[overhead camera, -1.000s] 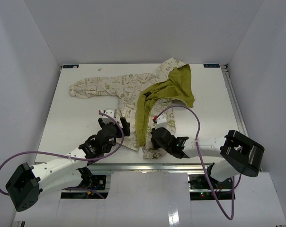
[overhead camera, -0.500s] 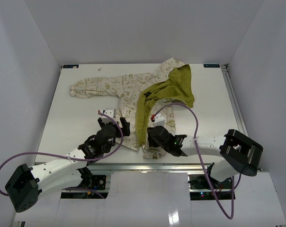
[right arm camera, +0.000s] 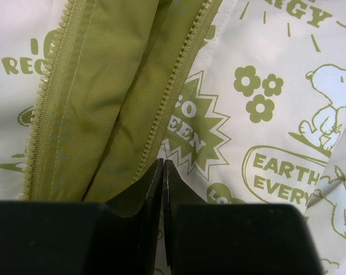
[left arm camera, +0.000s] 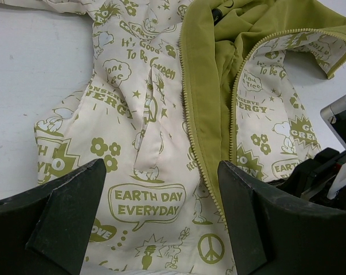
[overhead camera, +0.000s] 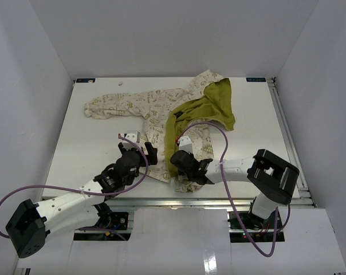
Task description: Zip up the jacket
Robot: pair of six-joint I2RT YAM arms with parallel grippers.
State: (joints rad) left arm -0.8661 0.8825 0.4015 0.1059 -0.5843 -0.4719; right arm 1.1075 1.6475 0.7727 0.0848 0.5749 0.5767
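The jacket (overhead camera: pixel 161 106) lies open on the white table (overhead camera: pixel 93 149), cream printed side up, with its olive-green lining showing along the front and in the hood. My left gripper (overhead camera: pixel 137 150) is open and hovers over the left front panel near the hem; in the left wrist view (left arm camera: pixel 160 172) the panel (left arm camera: pixel 144 114) and one row of zipper teeth (left arm camera: pixel 197 152) show between its fingers. My right gripper (overhead camera: pixel 175 157) is shut low over the bottom of the front opening. In the right wrist view (right arm camera: pixel 162 163) its tips sit at the right zipper row (right arm camera: pixel 179 86); nothing shows between them.
White walls stand on the left, back and right of the table. The jacket's sleeve (overhead camera: pixel 113 106) stretches toward the far left. A purple cable (overhead camera: pixel 219 137) loops above the right arm. The table's near edge (overhead camera: pixel 179 200) runs just in front of both grippers.
My right gripper has moved only a little, at the bottom of the zipper opening. The left gripper has stayed in place, open.
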